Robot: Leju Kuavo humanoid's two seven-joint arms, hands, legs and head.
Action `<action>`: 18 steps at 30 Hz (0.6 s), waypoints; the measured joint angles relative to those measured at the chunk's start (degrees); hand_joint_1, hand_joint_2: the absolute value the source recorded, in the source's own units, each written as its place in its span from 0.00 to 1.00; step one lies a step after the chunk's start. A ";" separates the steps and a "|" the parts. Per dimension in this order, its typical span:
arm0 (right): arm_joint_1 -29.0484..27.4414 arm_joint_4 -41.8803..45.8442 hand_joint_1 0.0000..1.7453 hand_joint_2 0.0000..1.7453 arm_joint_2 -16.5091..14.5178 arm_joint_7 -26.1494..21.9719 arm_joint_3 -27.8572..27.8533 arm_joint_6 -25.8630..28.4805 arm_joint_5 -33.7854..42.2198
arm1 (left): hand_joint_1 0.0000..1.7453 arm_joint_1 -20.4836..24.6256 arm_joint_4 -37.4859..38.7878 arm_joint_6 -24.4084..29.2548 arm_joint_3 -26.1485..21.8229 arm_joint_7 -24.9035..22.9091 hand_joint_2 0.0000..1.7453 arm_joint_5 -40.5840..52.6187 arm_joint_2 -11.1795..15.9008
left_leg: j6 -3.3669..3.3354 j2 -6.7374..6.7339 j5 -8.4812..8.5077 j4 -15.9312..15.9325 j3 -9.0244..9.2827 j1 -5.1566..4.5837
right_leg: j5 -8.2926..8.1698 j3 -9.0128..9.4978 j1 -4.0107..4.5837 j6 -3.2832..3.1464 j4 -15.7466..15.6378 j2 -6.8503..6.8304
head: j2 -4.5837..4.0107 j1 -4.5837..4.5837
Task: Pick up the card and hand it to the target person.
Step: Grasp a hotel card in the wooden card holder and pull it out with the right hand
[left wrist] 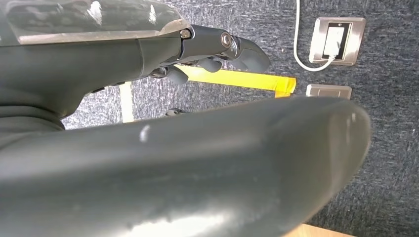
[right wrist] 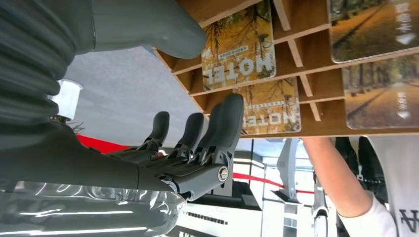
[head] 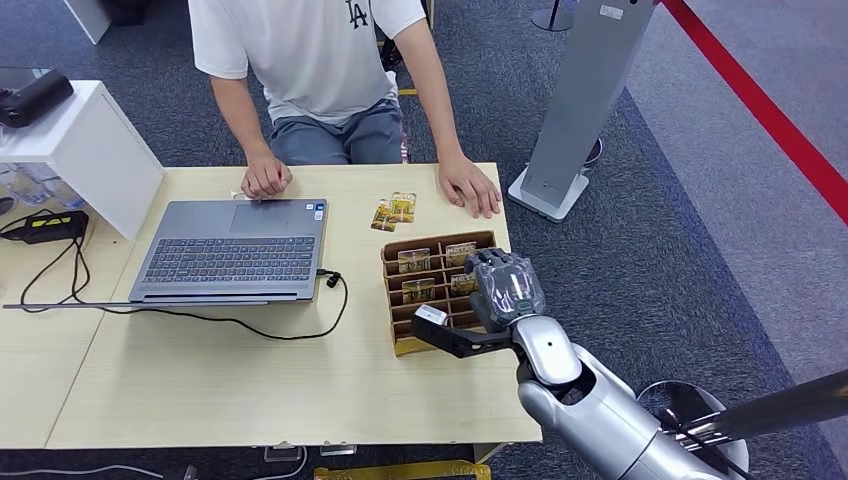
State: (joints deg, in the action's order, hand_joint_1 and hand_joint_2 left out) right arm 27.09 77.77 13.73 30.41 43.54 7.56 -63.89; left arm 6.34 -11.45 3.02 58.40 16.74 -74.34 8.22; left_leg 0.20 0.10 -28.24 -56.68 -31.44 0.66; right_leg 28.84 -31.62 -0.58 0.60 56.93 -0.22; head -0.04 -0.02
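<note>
A wooden card rack (head: 387, 292) stands on the table in front of a seated person (head: 320, 60). It holds several yellow-green "HOTEL" cards (head: 414, 261). Two more cards (head: 395, 210) lie flat on the table beyond it. My right hand (head: 505, 285) hovers over the rack's right side, fingers straight, thumb apart, holding nothing. In the right wrist view its fingertips (right wrist: 232, 106) sit just at the edge of one racked card (right wrist: 269, 106), under another card (right wrist: 239, 47). My left hand (left wrist: 212, 49) hangs over the carpet, holding nothing.
An open laptop (head: 235, 245) with a black cable (head: 300, 322) lies left of the rack. The person's hands (head: 468, 185) rest on the table's far edge. A white box (head: 85, 150) stands far left, a grey stand (head: 580, 100) right of the table. A floor socket (left wrist: 336, 39) is below my left hand.
</note>
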 joint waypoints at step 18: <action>-0.56 1.33 0.18 1.00 0.00 0.06 0.63 -0.05 0.19 | 0.00 -0.14 0.00 0.02 0.00 0.00 0.00 0.04 0.04 | 0.00 0.00 0.00 0.00 0.00 0.00 | 0.00 0.00 0.00 0.00 0.00 0.00 | 0.00 -0.02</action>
State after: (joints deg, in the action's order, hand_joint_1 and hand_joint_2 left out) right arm 26.53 79.11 13.73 30.47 44.17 7.51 -63.70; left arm 6.21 -11.45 3.04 58.40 16.74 -74.29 8.26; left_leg 0.20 0.10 -28.24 -56.68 -31.44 0.66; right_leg 28.84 -31.62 -0.58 0.60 56.93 -0.22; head -0.04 -0.04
